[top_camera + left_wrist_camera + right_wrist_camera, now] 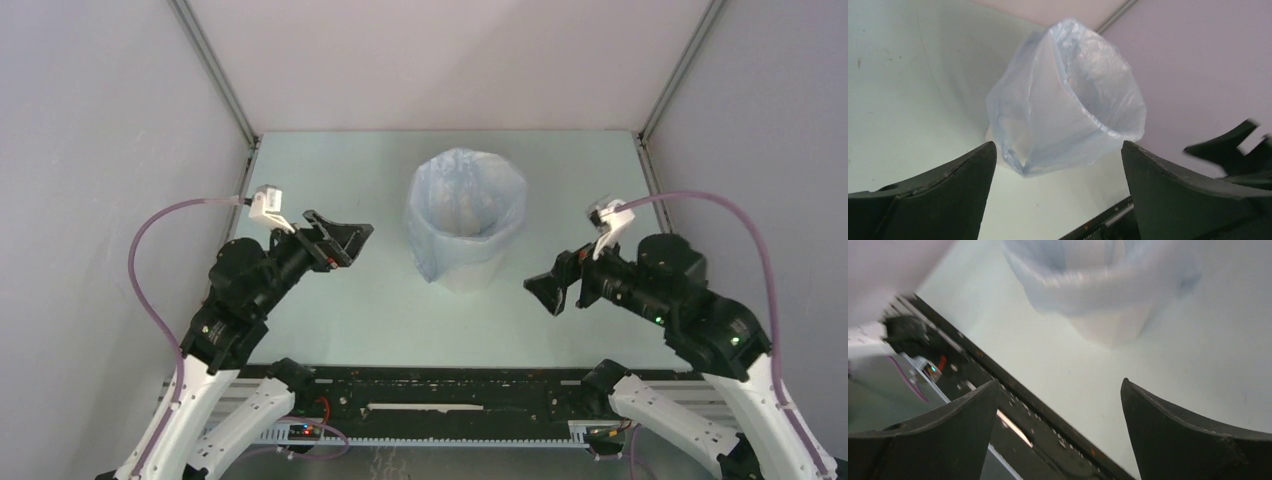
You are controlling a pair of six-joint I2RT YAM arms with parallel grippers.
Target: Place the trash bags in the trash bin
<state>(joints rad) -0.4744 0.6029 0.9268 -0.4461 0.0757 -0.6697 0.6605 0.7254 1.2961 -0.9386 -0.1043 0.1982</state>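
Observation:
The pale blue trash bag (467,215) lines the white trash bin (470,272), with its top folded down over the rim and hanging along the sides. The bin stands upright at the table's middle. The bag also shows in the left wrist view (1068,100) and, blurred, in the right wrist view (1098,280), with the bin's white base (1113,327) below it. My left gripper (352,240) is open and empty, left of the bin and apart from it. My right gripper (548,290) is open and empty, right of the bin and nearer the front.
Grey walls close in the table on the left, back and right. A black rail (450,395) with cables runs along the near edge. The right gripper's fingers (1233,145) show at the right edge of the left wrist view.

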